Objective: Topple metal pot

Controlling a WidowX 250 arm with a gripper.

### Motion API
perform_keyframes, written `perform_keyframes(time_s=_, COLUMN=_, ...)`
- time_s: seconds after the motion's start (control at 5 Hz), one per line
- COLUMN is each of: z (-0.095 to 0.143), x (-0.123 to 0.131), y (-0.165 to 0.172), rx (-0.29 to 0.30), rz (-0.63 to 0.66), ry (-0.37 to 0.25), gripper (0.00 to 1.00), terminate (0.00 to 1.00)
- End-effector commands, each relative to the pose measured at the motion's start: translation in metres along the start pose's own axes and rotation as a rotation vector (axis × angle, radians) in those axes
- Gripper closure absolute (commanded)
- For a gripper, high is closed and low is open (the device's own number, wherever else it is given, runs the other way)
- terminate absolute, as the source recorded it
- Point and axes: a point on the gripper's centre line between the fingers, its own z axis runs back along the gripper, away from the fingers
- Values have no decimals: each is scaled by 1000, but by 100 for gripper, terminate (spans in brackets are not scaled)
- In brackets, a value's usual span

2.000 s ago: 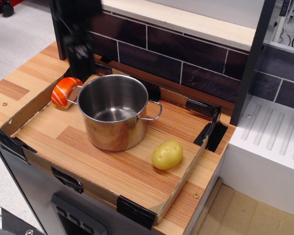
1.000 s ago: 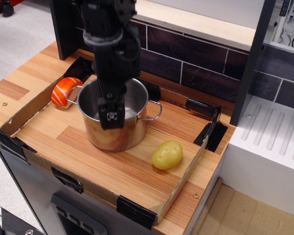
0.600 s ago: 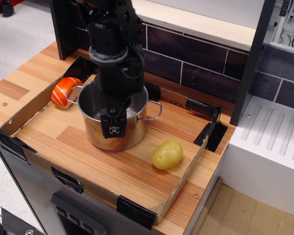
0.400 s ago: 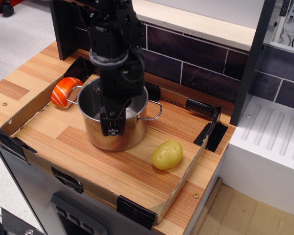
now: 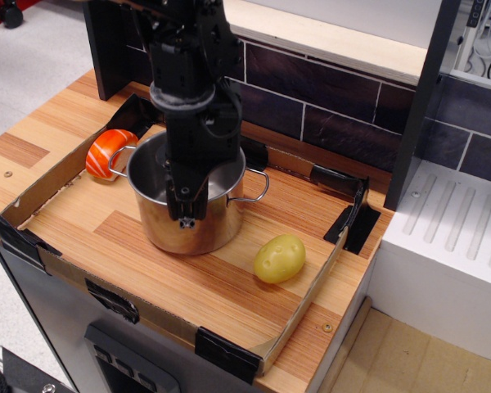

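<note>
The metal pot (image 5: 151, 214) is shiny steel with two wire loop handles and no lid. It stands upright in the middle of the shallow wooden tray (image 5: 188, 286). My black gripper (image 5: 185, 214) hangs down from above over the pot's front rim. One finger (image 5: 182, 196) lies against the outside of the front wall, with its tip about halfway down. The other finger is hidden behind it, so I cannot tell whether the jaws grip the rim.
A yellow potato (image 5: 279, 258) lies right of the pot near the tray's front right wall. An orange-and-white toy (image 5: 106, 151) sits by the pot's left handle. A dark tiled wall (image 5: 327, 115) runs behind, and a white drainer (image 5: 458, 229) stands to the right.
The arm came in from the back left and dropped over the pot. In the last half second the finger moved slightly left, and the pot shifted a little to the left.
</note>
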Motion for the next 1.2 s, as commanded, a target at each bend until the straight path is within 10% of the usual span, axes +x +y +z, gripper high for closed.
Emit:
perform_keyframes(time_s=0.0, z=34, x=-8, y=14, rx=-45, rz=64, ry=14, gripper=100, terminate=0)
perform_keyframes(time_s=0.6, z=62, x=-15, y=35, rx=-523, rz=-3, ry=146, gripper=100, terminate=0)
perform_keyframes(time_s=0.8, z=58, x=-14, y=49, rx=-635, rz=25, ry=180, gripper=100, terminate=0)
perform_keyframes(time_s=1.0, z=50, x=-11, y=63, rx=-613, rz=63, ry=191, gripper=100, terminate=0)
